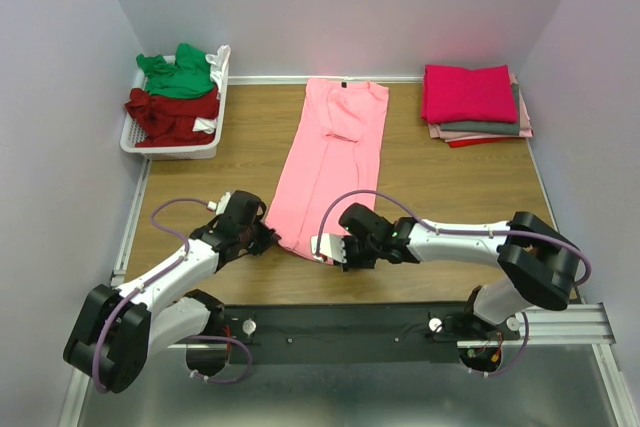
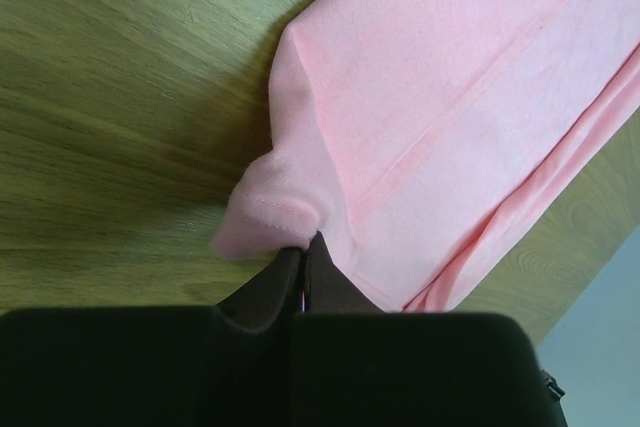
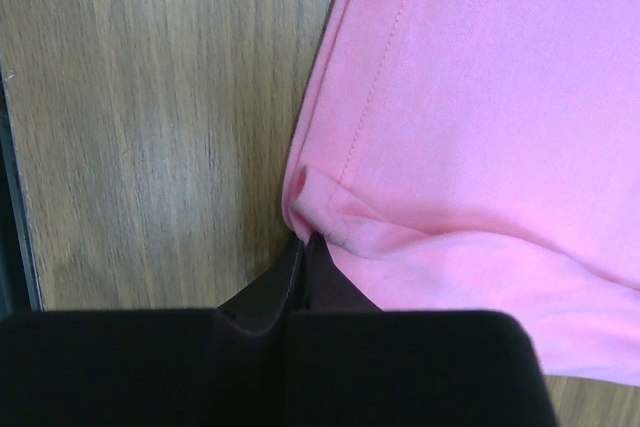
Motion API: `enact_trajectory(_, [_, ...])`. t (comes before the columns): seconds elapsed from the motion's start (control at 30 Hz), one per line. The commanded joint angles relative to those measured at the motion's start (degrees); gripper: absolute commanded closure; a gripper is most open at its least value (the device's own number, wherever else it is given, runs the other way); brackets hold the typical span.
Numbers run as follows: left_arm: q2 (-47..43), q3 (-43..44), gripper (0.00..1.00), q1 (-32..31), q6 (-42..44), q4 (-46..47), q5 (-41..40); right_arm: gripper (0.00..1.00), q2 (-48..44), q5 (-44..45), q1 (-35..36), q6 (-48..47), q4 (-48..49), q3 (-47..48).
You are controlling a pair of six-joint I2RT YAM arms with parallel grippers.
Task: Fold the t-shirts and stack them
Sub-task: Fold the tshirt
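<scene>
A light pink t-shirt (image 1: 330, 162) lies folded lengthwise into a long strip on the wooden table, neck label at the far end. My left gripper (image 1: 272, 238) is shut on the strip's near left hem corner (image 2: 265, 212). My right gripper (image 1: 330, 247) is shut on the near right hem corner (image 3: 325, 207). A folded stack with a magenta shirt (image 1: 468, 92) on top of a grey one (image 1: 485, 128) sits at the far right. A green shirt (image 1: 180, 72) and a dark red shirt (image 1: 172, 112) lie in the basket.
The white slotted basket (image 1: 170, 147) stands at the far left against the wall. Bare wooden table (image 1: 450, 187) lies between the pink shirt and the stack. A metal rail (image 1: 400, 322) runs along the near edge.
</scene>
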Motion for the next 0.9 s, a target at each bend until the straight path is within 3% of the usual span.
enact_trajectory(0.0, [0.0, -0.4, 1.0, -0.2, 0.9, 1.2, 0.5, 1.0, 0.2, -0.1, -1.1, 0.7, -2.4, -0.4])
enact_trajectory(0.47, [1.8, 2.2, 1.0, -0.2, 3.2, 2.1, 3.0, 1.0, -3.2, -6.9, -4.1, -1.9, -6.7, 1.6])
enact_trajectory(0.87, [5.8, 7.7, 1.0, -0.2, 6.1, 2.2, 3.0, 1.0, -6.2, -6.6, -7.9, -2.9, -9.3, 5.9])
